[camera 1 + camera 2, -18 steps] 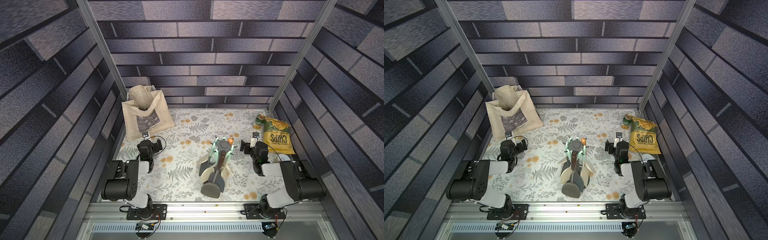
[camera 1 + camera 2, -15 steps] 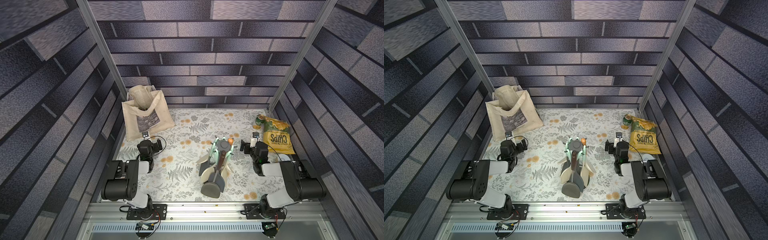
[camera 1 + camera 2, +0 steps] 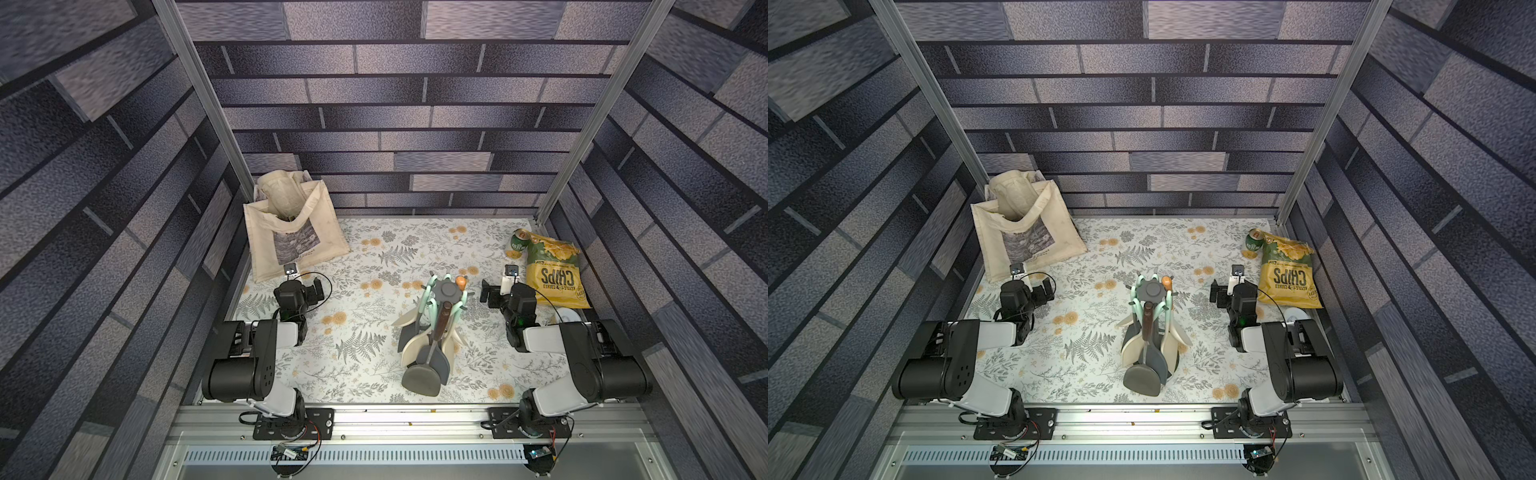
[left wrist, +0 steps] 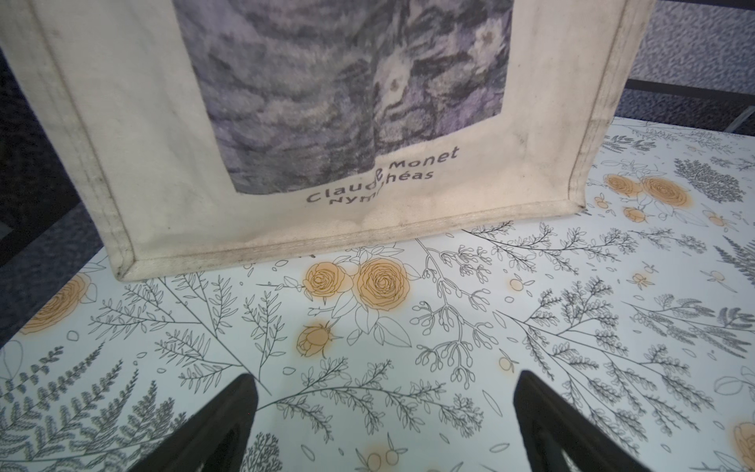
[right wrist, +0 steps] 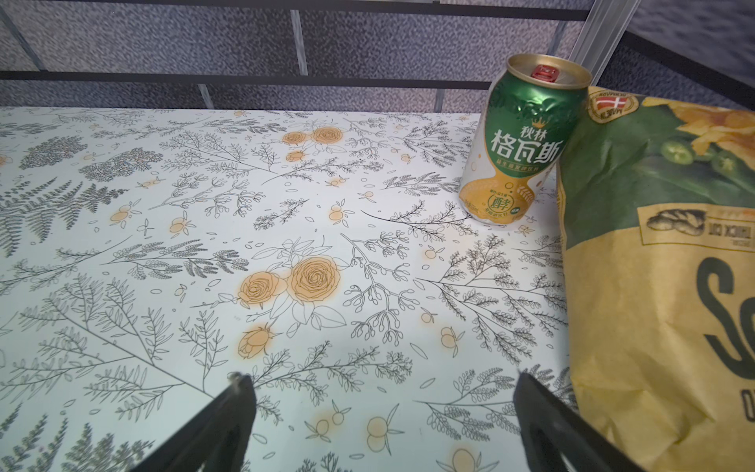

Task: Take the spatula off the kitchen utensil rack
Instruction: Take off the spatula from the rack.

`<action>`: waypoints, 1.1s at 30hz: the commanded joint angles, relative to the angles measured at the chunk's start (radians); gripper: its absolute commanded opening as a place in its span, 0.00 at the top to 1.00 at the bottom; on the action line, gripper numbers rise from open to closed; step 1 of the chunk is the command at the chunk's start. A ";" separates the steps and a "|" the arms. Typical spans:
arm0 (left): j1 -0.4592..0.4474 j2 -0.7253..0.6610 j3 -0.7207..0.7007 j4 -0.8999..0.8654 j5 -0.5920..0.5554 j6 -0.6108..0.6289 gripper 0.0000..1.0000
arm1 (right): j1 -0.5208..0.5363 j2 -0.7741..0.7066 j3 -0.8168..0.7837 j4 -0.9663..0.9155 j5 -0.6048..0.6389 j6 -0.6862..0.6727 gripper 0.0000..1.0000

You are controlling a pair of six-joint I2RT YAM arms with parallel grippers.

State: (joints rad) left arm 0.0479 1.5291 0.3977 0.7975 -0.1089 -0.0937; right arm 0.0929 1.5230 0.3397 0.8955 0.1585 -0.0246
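1. Brick-print walls [image 3: 415, 104] on three sides; floral tbl [image 3: 374, 266] below.
2. Rack [image 3: 446, 289] [image 3: 1151, 289] stands upright near mid-tbl, btwn both arms, nearer the right one; cream and grey utensils [image 3: 409, 351] hang round it.
3. Spatula [image 3: 422, 378] [image 3: 1142, 380]: dark flat head, brown handle; hangs on the rack's near side, head low by the base; no gripper touches it.
4. L gripper [image 3: 318, 287] [image 4: 384, 380]: jaws wide apart, nothing btwn; low over tbl, facing tote [image 3: 291, 241] [image 4: 163, 163]; well apart from rack.
5. R gripper [image 3: 488, 293] [image 5: 382, 378]: jaws wide apart, empty; near rack, not touching; chips bag [image 3: 552, 274] [image 5: 653, 286] just beside one finger; can [image 3: 517, 245] [image 5: 519, 151] upright at the bag's far end.
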 commanded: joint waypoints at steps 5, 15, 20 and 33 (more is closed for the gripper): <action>0.006 0.012 0.026 0.013 -0.007 0.020 0.00 | -0.007 0.008 0.015 0.028 -0.002 -0.008 0.00; -0.030 -0.068 0.077 -0.146 -0.009 0.063 0.00 | -0.008 -0.139 -0.034 -0.016 0.059 0.016 0.00; -0.078 -0.057 0.183 -0.354 -0.020 0.075 0.00 | -0.008 -0.388 0.082 -0.470 0.036 0.150 0.00; -0.125 -0.169 0.249 -0.509 0.119 0.077 0.00 | -0.007 -0.712 0.249 -1.119 -0.116 0.277 0.03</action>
State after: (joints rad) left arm -0.0834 1.4250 0.6338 0.3256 -0.0715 -0.0071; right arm 0.0910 0.8482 0.5587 -0.0132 0.1020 0.2146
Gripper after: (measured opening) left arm 1.000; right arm 0.975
